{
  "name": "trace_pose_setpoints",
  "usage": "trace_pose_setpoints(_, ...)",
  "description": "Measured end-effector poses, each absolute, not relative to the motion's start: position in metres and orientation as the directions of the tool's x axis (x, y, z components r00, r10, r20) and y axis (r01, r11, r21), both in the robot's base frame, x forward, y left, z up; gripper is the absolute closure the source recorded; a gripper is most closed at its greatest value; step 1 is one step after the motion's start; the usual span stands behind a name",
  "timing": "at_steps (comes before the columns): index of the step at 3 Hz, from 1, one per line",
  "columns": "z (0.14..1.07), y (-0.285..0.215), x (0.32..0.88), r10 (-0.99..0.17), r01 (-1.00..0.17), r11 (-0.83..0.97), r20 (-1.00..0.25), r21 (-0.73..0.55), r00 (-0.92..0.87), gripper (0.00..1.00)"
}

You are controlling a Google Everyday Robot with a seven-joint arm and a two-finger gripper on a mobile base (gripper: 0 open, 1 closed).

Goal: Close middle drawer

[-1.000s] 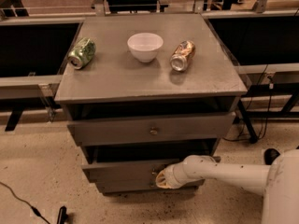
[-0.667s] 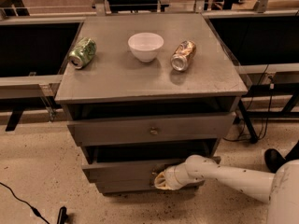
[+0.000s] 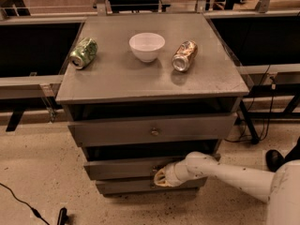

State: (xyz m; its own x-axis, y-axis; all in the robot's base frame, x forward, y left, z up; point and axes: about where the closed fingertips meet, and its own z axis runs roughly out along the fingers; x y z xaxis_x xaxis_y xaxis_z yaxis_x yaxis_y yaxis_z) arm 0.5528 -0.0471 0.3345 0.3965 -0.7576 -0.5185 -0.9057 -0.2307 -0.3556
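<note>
The grey cabinet (image 3: 150, 78) has three drawers. The middle drawer (image 3: 117, 168) stands slightly out from the cabinet body, with a dark gap above its low front. My gripper (image 3: 160, 176) sits at the front of this drawer, at its middle, where it covers the knob. The white arm (image 3: 234, 175) reaches in from the lower right. The top drawer (image 3: 112, 131), with a brass knob (image 3: 154, 131), also stands a little way out. The lowest drawer (image 3: 136, 186) shows just under my gripper.
On the cabinet top lie a green can (image 3: 84, 53), a white bowl (image 3: 146, 46) and a brown can (image 3: 184, 56). Dark benches flank the cabinet on both sides. A black cable (image 3: 21, 203) runs over the floor at the lower left.
My gripper has edged slightly left and inward along the middle drawer's front, and the arm has stretched out further. The drawer front looks marginally further in.
</note>
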Motion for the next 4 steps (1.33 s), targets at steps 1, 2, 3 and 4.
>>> trace_pose_setpoints(1, 0.339, -0.045, 0.563, -0.757, -0.897, -0.237, -0.508, -0.372, 0.411, 1.0)
trace_pose_setpoints(2, 0.344, -0.042, 0.576, -0.756, -0.886, -0.246, -0.494, -0.393, 0.429, 1.0)
trace_pose_setpoints(3, 0.349, -0.04, 0.592, -0.755, -0.873, -0.254, -0.478, -0.417, 0.448, 1.0)
trace_pose_setpoints(4, 0.349, -0.038, 0.586, -0.755, -0.873, -0.254, -0.478, -0.417, 0.449, 1.0)
